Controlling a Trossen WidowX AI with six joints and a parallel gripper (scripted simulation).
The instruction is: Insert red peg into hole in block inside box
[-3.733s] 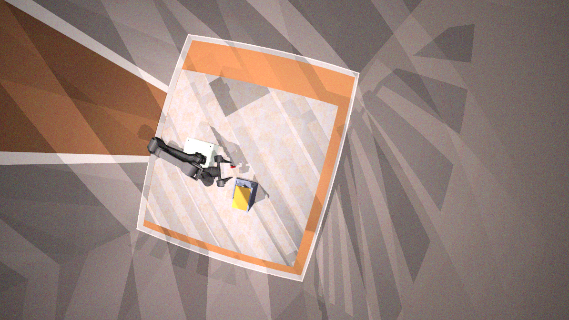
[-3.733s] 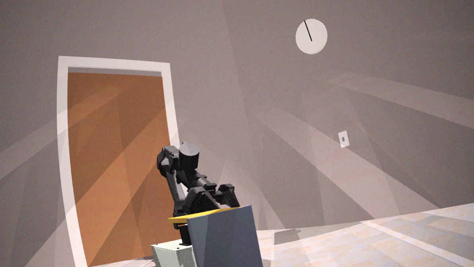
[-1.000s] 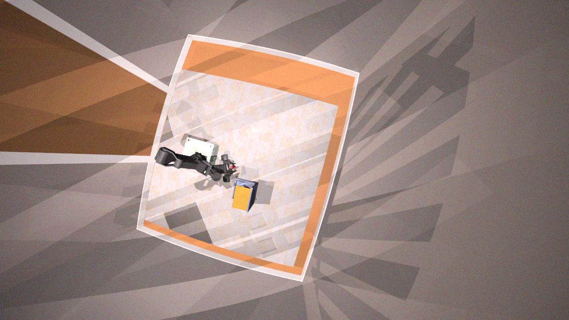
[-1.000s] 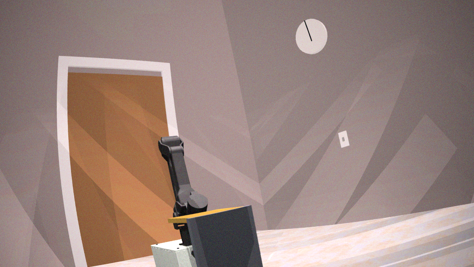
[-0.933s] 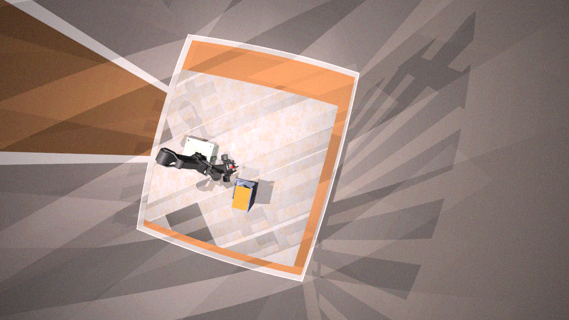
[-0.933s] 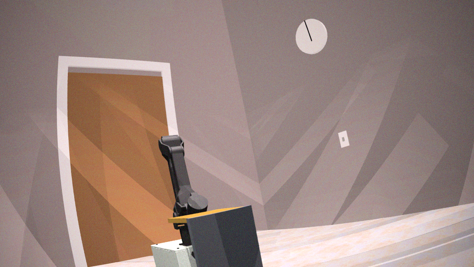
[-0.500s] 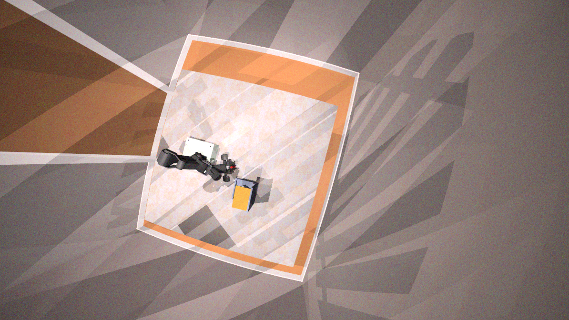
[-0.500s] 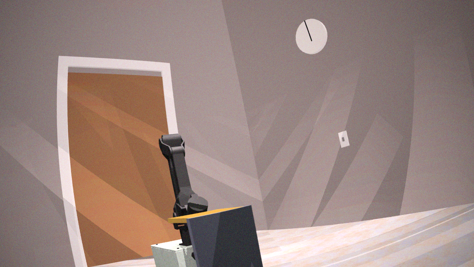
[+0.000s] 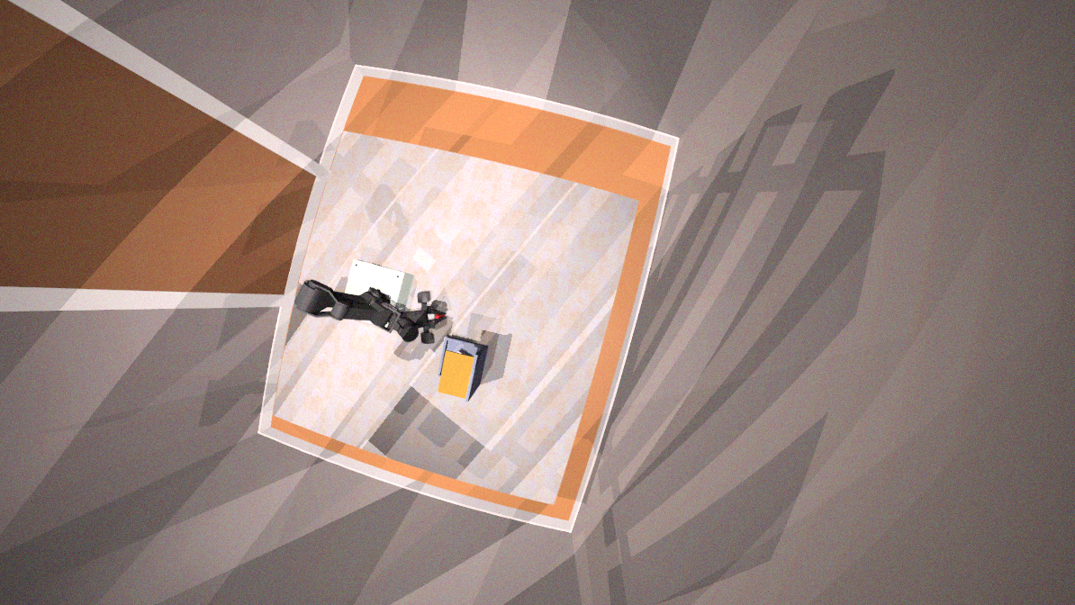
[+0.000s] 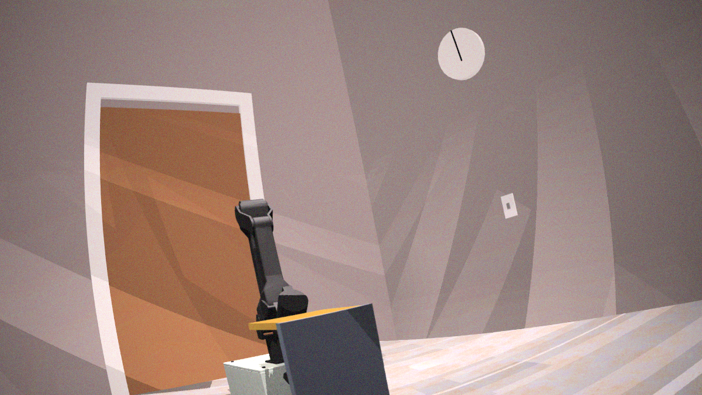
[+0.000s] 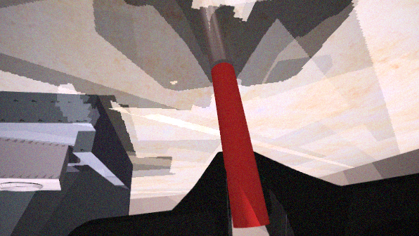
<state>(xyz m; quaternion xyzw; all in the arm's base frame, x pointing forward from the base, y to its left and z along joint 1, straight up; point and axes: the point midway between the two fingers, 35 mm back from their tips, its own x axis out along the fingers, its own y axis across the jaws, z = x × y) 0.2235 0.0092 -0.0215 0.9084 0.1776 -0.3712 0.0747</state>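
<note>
The red peg (image 9: 438,317) (image 11: 230,116) is upright between the fingertips of my gripper (image 9: 441,317) (image 11: 232,156), which is shut on its upper part. In the wrist view its lower end meets its reflection on the table, and I see no gap below it. The dark blue-grey box (image 9: 481,362) (image 10: 328,353) (image 11: 112,151) stands beside the peg, at the left of the wrist view. The box's flat orange-yellow roof (image 9: 456,374) (image 10: 263,326) covers much of it. The block (image 11: 31,159) inside shows part of its hole (image 11: 21,185). In the exterior view the box hides the peg and fingertips.
The arm's white base (image 9: 378,276) (image 10: 243,377) stands behind the gripper. The box's near side wall rises between the peg and the block in the wrist view. A door (image 10: 171,245), a wall clock (image 10: 454,59) and a switch (image 10: 513,208) are in the background.
</note>
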